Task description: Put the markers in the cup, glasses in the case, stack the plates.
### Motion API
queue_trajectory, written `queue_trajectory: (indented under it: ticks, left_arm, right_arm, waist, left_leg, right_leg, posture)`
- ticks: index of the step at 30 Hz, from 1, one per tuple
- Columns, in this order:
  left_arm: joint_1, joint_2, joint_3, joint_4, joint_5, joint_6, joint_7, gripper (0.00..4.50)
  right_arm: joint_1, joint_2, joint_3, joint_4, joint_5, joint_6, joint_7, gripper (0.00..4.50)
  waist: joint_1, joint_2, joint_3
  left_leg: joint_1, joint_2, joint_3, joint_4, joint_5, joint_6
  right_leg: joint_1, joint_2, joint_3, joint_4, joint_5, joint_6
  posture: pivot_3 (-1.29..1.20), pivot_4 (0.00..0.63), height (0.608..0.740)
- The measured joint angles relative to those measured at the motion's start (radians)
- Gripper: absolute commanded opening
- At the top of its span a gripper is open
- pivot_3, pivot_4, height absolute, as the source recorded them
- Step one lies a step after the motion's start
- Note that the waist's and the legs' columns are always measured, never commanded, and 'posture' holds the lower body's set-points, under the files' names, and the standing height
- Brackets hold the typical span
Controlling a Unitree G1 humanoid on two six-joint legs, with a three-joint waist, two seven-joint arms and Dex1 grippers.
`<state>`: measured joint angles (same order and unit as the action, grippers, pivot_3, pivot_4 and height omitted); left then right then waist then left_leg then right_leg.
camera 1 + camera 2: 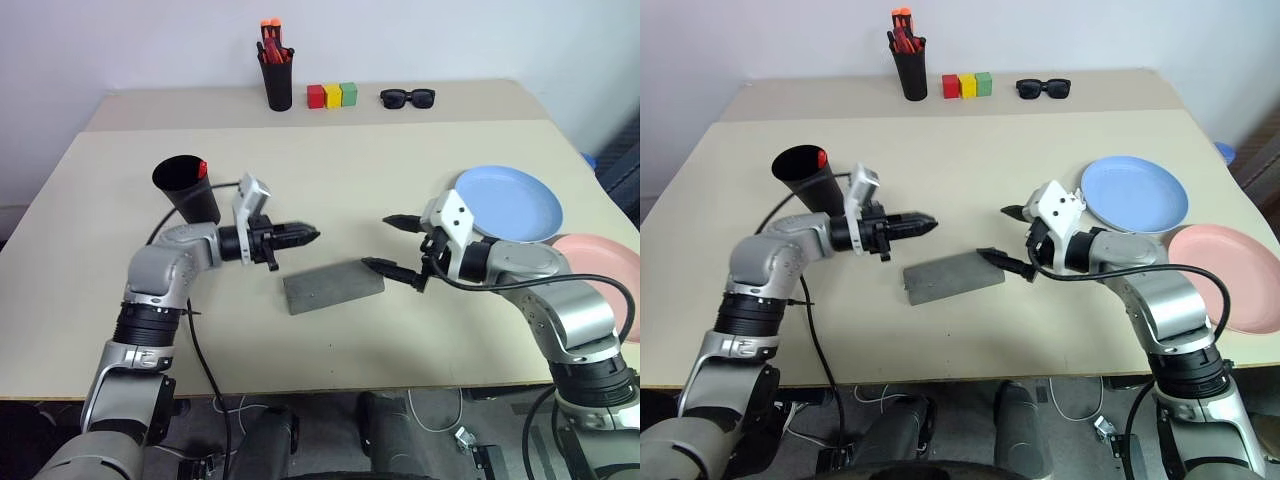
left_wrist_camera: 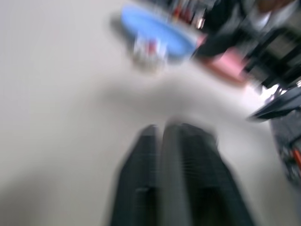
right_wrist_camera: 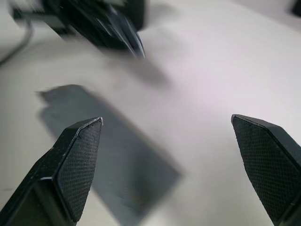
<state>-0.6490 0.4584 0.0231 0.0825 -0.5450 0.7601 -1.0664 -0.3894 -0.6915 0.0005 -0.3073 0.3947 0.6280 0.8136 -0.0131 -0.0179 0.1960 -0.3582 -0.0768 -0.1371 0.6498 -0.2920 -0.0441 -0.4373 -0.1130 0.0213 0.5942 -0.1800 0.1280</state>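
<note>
Two grippers face each other across the middle of the head-camera picture, above the closed grey case (image 1: pixel 333 287) lying flat on the table (image 1: pixel 400 170). Our left gripper (image 1: pixel 308 236) shows jaws nearly together, holding nothing. Our right gripper (image 1: pixel 388 242) has jaws spread wide and empty, one tip just over the case's far right corner.

The black cup (image 1: pixel 187 186) stands at middle left with a red marker tip at its rim. We judge stacking comes next: the blue plate (image 1: pixel 510 203) and pink plate (image 1: pixel 605 283) lie side by side at right, so we should grip one rim gently and lift it level.

Our right wrist view shows the wide jaws clearly over the case (image 3: pixel 108 146).
</note>
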Motion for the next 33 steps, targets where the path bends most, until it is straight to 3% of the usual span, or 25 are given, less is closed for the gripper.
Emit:
queue_trajectory:
  ticks: [2,4,10,14,19,26,30,33]
  left_arm:
    - [0.006,0.015,0.003,-0.026,-0.023,-0.005,-0.023,3.62]
    - [0.02,0.031,0.003,-0.048,-0.037,-0.009,-0.047,4.39]
    - [0.055,0.156,-0.004,-0.104,-0.069,-0.041,-0.163,4.46]
    - [0.066,0.169,-0.011,-0.103,-0.054,-0.104,-0.2,4.46]
    - [0.061,0.142,-0.009,-0.104,-0.073,-0.158,-0.232,4.46]
    - [0.026,0.129,-0.01,-0.082,-0.073,-0.251,-0.281,4.46]
    - [0.015,0.129,-0.013,-0.075,-0.073,-0.266,-0.284,4.5]
    - [0.015,0.129,-0.02,-0.076,-0.073,-0.266,-0.282,4.5]
  right_arm:
    - [0.017,-0.044,-0.049,0.018,-0.004,-0.008,-0.001,4.5]
    - [0.039,-0.076,-0.094,0.022,-0.004,-0.008,0.0,4.5]
    - [0.195,-0.23,-0.285,0.019,0.002,0.089,-0.006,4.5]
    - [0.272,-0.321,-0.326,0.032,-0.021,0.211,-0.031,4.5]
    - [0.276,-0.325,-0.4,0.081,-0.027,0.364,-0.102,4.5]
    - [0.356,-0.317,-0.404,0.109,-0.059,0.471,-0.174,4.5]
    - [0.357,-0.298,-0.4,0.154,-0.071,0.481,-0.211,3.23]
    - [0.358,-0.299,-0.398,0.173,-0.08,0.48,-0.229,1.73]
  waist:
    - [0.002,0.0,0.0]
    - [0.002,0.0,0.0]
    - [0.003,0.0,0.0]
    - [0.003,0.0,0.0]
    - [0.003,0.0,0.0]
    - [0.003,0.0,0.0]
    - [0.002,0.0,0.0]
    - [0.002,0.0,0.0]
  left_leg:
    - [0.0,0.0,0.0,0.0,0.0,0.0]
    - [0.0,0.0,0.0,0.0,0.0,0.0]
    - [0.001,0.0,0.0,0.0,0.0,0.0]
    - [0.001,0.0,0.001,0.001,0.0,0.0]
    - [0.001,0.001,0.001,0.001,0.0,0.0]
    - [0.001,0.001,0.001,0.001,0.0,0.001]
    - [0.002,0.001,0.001,0.001,0.0,0.001]
    - [0.002,0.001,0.001,0.001,0.0,0.001]
  right_leg:
    - [0.0,0.0,0.0,0.0,0.0,0.0]
    - [0.0,0.0,0.0,0.0,0.0,0.0]
    - [0.001,0.0,0.0,0.0,0.0,0.0]
    - [0.002,0.0,0.0,0.0,0.0,0.0]
    - [0.002,0.0,0.0,0.0,0.0,0.0]
    - [0.003,0.0,0.0,-0.001,0.0,0.0]
    - [0.003,0.0,0.0,0.0,0.0,0.0]
    - [0.003,0.0,0.0,0.0,0.0,0.0]
  posture:
    - [0.0,0.15,0.74]
    - [0.0,0.15,0.74]
    - [0.0,0.15,0.74]
    - [0.0,0.15,0.74]
    - [0.0,0.15,0.74]
    - [0.0,0.15,0.74]
    - [0.0,0.15,0.74]
    - [0.0,0.15,0.74]
